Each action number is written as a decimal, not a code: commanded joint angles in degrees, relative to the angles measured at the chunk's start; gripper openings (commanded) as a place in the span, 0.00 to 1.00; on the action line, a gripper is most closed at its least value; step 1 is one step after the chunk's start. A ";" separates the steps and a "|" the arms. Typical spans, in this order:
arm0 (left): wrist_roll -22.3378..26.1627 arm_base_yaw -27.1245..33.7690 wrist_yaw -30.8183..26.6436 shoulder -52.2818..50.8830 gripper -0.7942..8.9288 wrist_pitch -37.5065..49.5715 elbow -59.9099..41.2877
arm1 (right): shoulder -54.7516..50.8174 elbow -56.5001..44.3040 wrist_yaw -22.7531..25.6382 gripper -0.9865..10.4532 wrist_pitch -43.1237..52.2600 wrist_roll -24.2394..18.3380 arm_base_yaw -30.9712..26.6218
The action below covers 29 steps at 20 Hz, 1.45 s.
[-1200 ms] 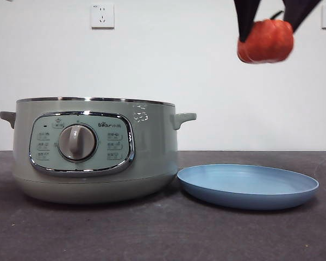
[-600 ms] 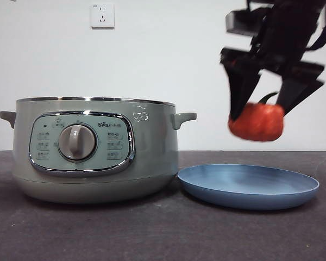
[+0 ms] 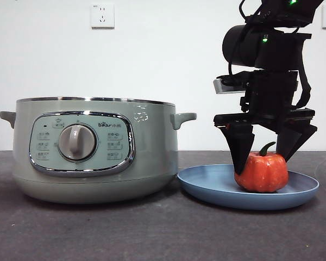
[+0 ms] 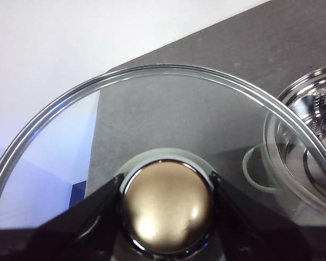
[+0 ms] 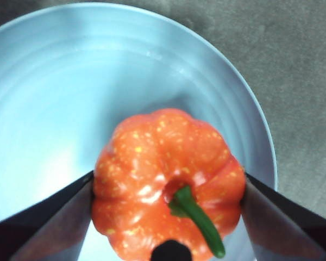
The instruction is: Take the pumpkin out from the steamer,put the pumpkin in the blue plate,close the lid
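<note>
The pumpkin sits upright in the blue plate, its curved green stem pointing up, and the right claw comes down on it from above with one black jaw against each ribbed side. In the right wrist view the same grip shows plainly: both jaws press the orange flanks of the pumpkin, which lies toward one edge of the blue plate rather than at its middle. The steamer stands on the dark bench just beside the plate, its near handle reaching out over the plate's rim, and its top is uncovered (the chrome rim shows with nothing on it). The lid is off the pot, carried by the left claw, whose jaws are closed on the metal-topped knob; through the glass the bench and part of the steamer's shiny inner pan can be seen off to one side. Two wall sockets show on the white wall behind.
</note>
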 commanded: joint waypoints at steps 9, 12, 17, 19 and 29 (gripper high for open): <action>0.44 0.04 -0.50 -0.33 0.07 4.35 0.59 | -1.46 -0.70 -0.02 0.53 -0.72 0.98 0.04; 0.44 0.04 3.80 0.31 0.07 5.29 0.59 | -5.70 -0.70 -0.04 0.53 -1.09 1.01 0.04; 0.44 0.07 17.14 3.65 0.07 12.07 0.59 | -17.49 -0.70 -0.02 0.53 -3.50 1.01 0.04; 0.44 0.07 22.51 6.21 0.07 14.78 0.59 | -22.77 -0.70 0.00 0.53 -4.20 1.01 0.04; 0.44 0.04 34.01 24.57 0.07 22.93 0.59 | -42.38 -0.70 0.15 0.53 -8.28 0.98 0.04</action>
